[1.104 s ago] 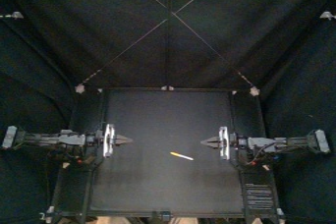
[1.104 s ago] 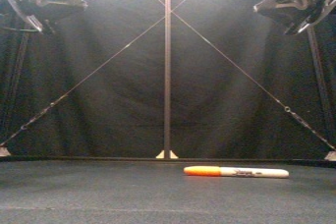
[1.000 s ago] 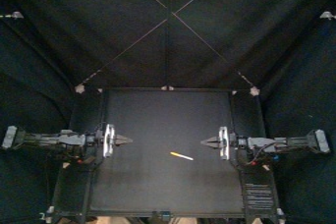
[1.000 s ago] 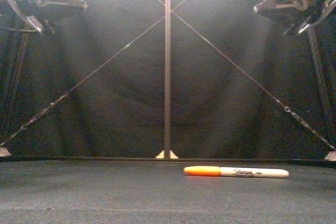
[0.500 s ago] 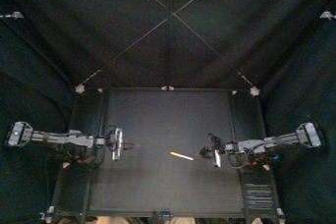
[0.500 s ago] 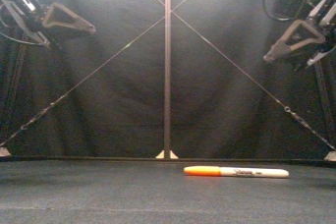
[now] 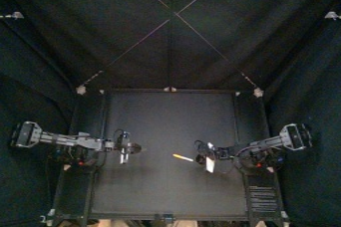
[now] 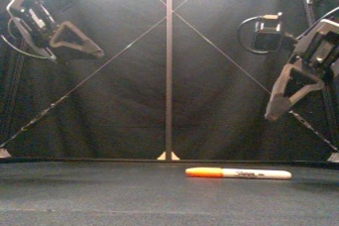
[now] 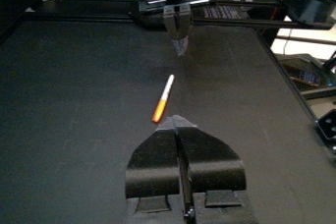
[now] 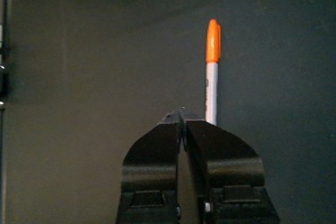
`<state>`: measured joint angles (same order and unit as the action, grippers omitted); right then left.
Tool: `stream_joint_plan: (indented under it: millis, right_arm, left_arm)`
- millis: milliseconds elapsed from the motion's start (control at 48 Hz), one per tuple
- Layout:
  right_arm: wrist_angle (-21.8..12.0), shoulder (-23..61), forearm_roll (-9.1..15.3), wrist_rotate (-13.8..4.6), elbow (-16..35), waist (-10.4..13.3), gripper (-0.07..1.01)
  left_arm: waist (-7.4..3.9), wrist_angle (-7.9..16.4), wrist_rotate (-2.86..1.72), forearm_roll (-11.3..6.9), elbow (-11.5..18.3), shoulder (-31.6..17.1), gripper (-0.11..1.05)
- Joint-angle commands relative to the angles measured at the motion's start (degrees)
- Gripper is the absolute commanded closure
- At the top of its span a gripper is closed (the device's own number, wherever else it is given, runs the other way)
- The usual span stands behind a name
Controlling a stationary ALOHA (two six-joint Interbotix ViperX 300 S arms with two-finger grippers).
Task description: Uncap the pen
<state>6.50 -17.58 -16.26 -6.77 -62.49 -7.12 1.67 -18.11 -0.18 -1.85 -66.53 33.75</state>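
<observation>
A marker pen [image 7: 184,158] lies flat on the black table, right of the middle. In the front view the pen [image 8: 239,173] shows an orange cap [image 8: 201,171] at its left end and a white barrel. My left gripper [image 7: 132,150] hangs above the table to the pen's left, jaws shut and empty. My right gripper [image 7: 198,154] hovers close over the pen's right end, also shut with nothing in it. The left wrist view shows the pen [image 9: 163,98] just past my shut left gripper [image 9: 178,122]. The right wrist view has the pen [image 10: 210,71] running away from my right gripper [image 10: 188,118].
The black table [image 7: 147,186] carries nothing but the pen. In the front view both grippers, left [image 8: 98,54] and right [image 8: 269,116], stay well above the table top.
Both arms have swung inward and tipped downward from the table's sides toward the pen. The pen has not moved.
</observation>
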Motion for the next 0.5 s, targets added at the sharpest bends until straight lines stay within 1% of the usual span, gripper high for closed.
stream_joint_plan:
  millis: [21,62,146,271,312,354,438,458,500]
  right_arm:
    - [0.3,2.5,-0.3,0.09,1.6,0.1,0.38]
    - [0.3,3.5,-0.1,0.09,1.8,0.2,0.32]
    - [0.3,5.5,0.4,0.35,2.4,1.4,0.26]
    - [0.3,7.4,1.1,0.26,3.0,2.9,0.26]
    - [0.3,7.9,1.1,0.18,3.3,3.3,0.26]
    - [0.3,8.5,1.1,0.18,3.7,3.3,0.26]
    - [0.3,9.8,1.1,0.18,4.4,3.5,0.26]
    - [0.3,10.0,1.2,0.18,4.7,3.5,0.26]
    - [0.3,10.8,1.2,0.18,5.2,3.7,0.26]
  left_arm:
    - [0.18,-0.6,0.09,-0.18,1.5,-0.6,0.87]
    - [0.18,-0.6,0.09,-0.18,1.7,-0.9,0.85]
    - [0.18,-0.6,0.09,-0.18,2.2,-1.8,0.79]
    - [0.18,-0.6,0.35,0.00,3.1,-3.3,0.70]
    - [0.18,-0.6,0.35,0.00,3.4,-4.0,0.66]
    - [0.18,-0.6,0.44,0.09,3.8,-4.7,0.62]
    - [0.18,-0.6,0.44,0.44,4.4,-6.4,0.52]
    - [0.18,-0.6,0.53,0.53,4.5,-6.8,0.50]
    - [0.18,-0.6,0.53,0.70,4.7,-7.5,0.46]
